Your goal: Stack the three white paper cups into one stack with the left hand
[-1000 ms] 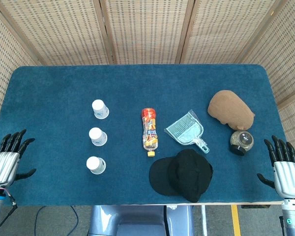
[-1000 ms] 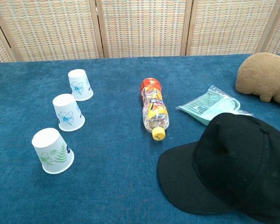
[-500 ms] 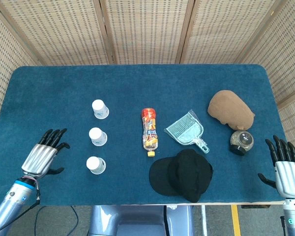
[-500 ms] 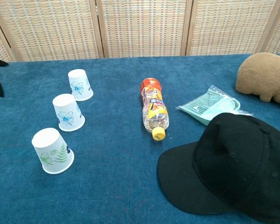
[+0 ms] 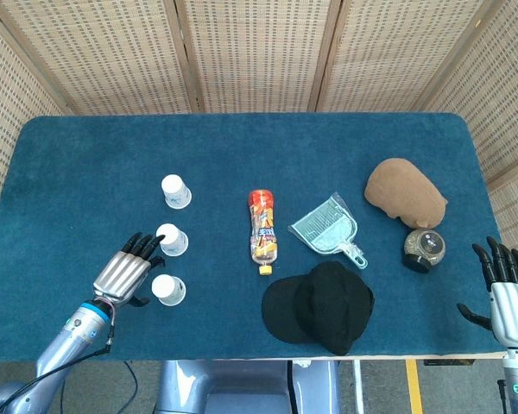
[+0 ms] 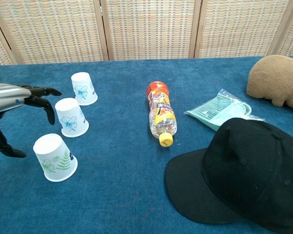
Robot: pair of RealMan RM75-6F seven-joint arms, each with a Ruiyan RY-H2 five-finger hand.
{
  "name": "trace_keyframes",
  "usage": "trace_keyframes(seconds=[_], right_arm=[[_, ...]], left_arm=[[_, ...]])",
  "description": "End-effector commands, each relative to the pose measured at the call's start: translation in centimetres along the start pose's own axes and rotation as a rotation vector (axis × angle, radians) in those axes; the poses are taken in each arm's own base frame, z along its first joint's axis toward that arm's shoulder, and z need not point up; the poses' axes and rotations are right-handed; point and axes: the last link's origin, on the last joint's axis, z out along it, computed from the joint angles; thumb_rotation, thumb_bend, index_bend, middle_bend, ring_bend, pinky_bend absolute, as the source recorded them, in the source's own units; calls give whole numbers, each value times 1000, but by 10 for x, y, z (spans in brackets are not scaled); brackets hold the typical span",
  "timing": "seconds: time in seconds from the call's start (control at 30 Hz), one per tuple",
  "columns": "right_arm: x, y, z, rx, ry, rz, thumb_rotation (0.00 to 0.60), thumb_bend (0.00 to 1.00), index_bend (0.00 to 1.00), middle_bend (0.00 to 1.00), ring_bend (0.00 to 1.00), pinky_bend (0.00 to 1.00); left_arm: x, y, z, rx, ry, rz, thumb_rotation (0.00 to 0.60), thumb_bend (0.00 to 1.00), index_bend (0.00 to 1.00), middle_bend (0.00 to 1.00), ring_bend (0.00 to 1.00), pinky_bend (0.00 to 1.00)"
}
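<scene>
Three white paper cups stand upside down in a column on the blue table: a far cup (image 5: 175, 191) (image 6: 83, 88), a middle cup (image 5: 171, 239) (image 6: 71, 117) and a near cup (image 5: 167, 290) (image 6: 54, 157). My left hand (image 5: 126, 271) (image 6: 17, 98) hovers just left of the middle and near cups, fingers spread, holding nothing. Its fingertips (image 5: 145, 243) reach close to the middle cup without touching it. My right hand (image 5: 502, 289) is open at the table's near right corner, far from the cups.
A plastic bottle (image 5: 262, 229) lies right of the cups. Further right are a green dustpan (image 5: 328, 228), a black cap (image 5: 321, 304), a brown plush lump (image 5: 405, 191) and a small jar (image 5: 424, 249). Woven screens stand behind the table.
My left hand has moved from the table's left edge rightward and forward, up beside the cups. The right hand has barely moved. The cups have not moved.
</scene>
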Motion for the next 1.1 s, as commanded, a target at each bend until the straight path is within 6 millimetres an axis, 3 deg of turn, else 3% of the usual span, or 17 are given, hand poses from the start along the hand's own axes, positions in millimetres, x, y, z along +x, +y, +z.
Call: trace_keyframes(seconds=[0.03, 0.23, 0.4, 0.53, 0.73, 0.9, 1.1], right_arm=[[1, 1, 0, 0, -1, 7, 600, 57, 124, 0, 0, 0], [2, 2, 0, 0, -3, 20, 600, 57, 125, 0, 0, 0], [3, 4, 0, -7, 0, 26, 600, 57, 126, 0, 0, 0], [3, 6, 1, -13, 2, 31, 600, 57, 126, 0, 0, 0], [3, 5, 0, -13, 7, 31, 600, 57, 126, 0, 0, 0], [4, 6, 0, -15, 9, 33, 600, 57, 126, 0, 0, 0], [3, 6, 1, -18, 3, 34, 600, 57, 126, 0, 0, 0]], left_arm=[[-1, 11, 7, -17, -12, 5, 600, 122, 331, 0, 0, 0], [-5, 19, 13, -15, -29, 15, 600, 122, 326, 0, 0, 0], [-9, 20, 16, -6, -45, 30, 600, 140, 392, 0, 0, 0], [-10, 19, 16, 3, -49, 36, 600, 245, 431, 0, 0, 0], [-7, 18, 14, 4, -37, 31, 600, 257, 447, 0, 0, 0], [8, 21, 11, -11, 28, -8, 600, 257, 446, 0, 0, 0], [41, 15, 9, 5, 142, 6, 600, 255, 443, 0, 0, 0]])
